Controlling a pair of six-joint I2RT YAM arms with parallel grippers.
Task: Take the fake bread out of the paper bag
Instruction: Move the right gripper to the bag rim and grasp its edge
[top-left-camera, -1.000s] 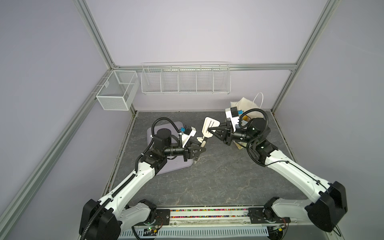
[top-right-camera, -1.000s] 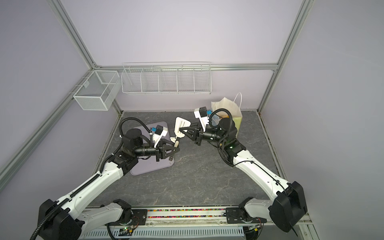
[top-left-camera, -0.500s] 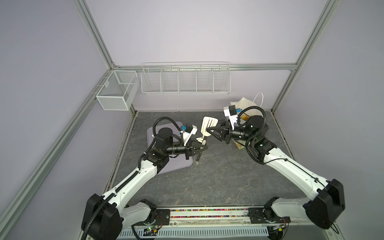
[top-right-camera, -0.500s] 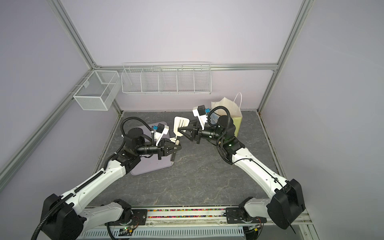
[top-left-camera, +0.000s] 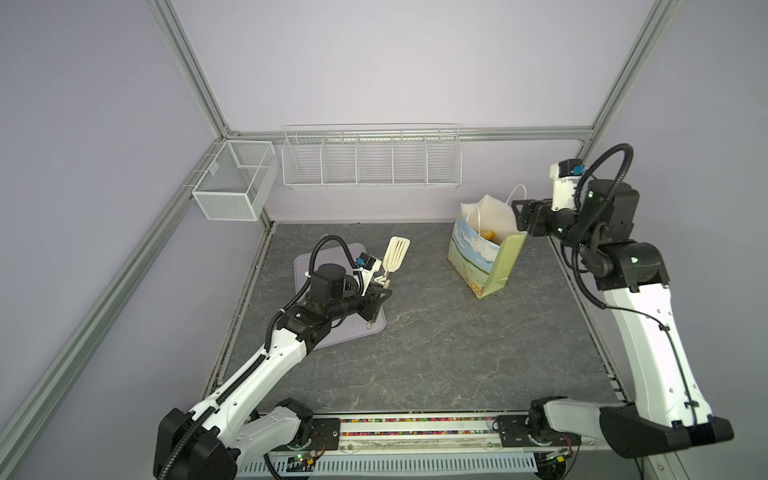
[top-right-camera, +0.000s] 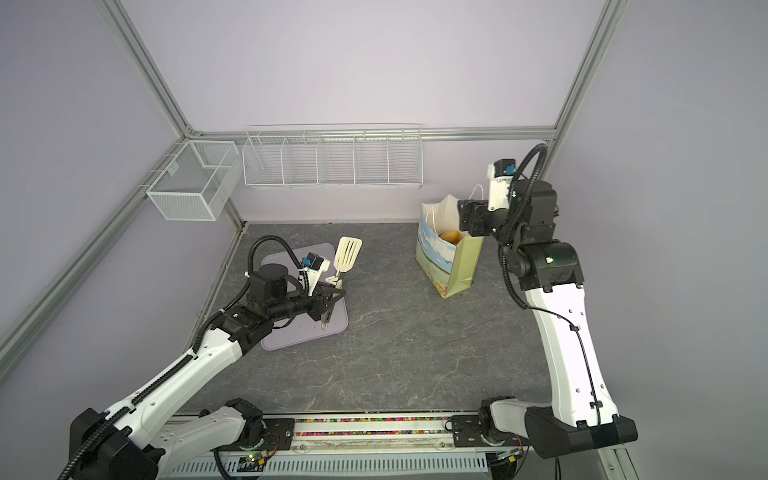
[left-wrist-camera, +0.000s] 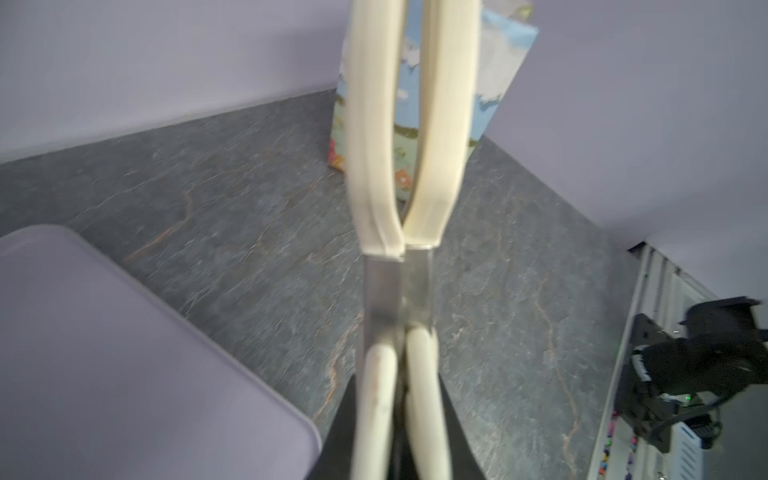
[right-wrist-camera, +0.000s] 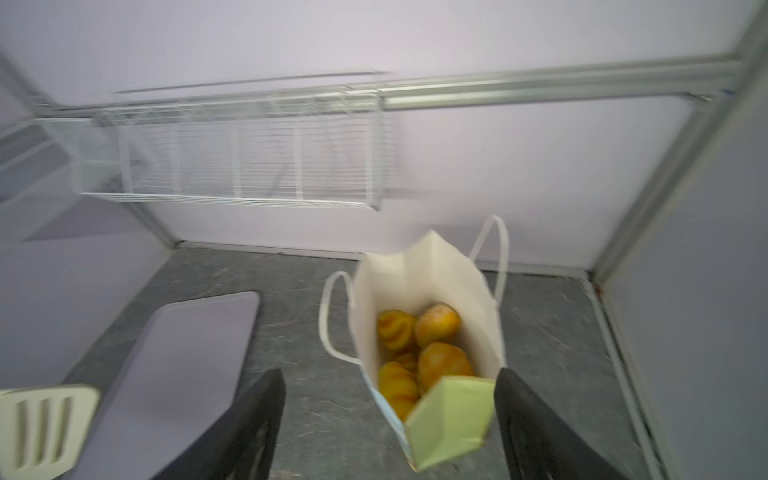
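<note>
grey worktop (top-left-camera: 436, 353) first, with the paper bag (top-left-camera: 478, 257) standing upright near the back right corner and a lavender tray (top-left-camera: 303, 266) on the left. the left tool (top-left-camera: 377, 297) is clamped on cream slotted tongs (top-left-camera: 397, 253) over the tray's edge. its wrist view shows the handles squeezed together. the right tool (right-wrist-camera: 388, 374) hangs by the bag's mouth, fingers wide apart, gripping nothing. the top views catch just one bun of the fake bread (right-wrist-camera: 440, 361), while the right wrist view shows a pile down inside.
</note>
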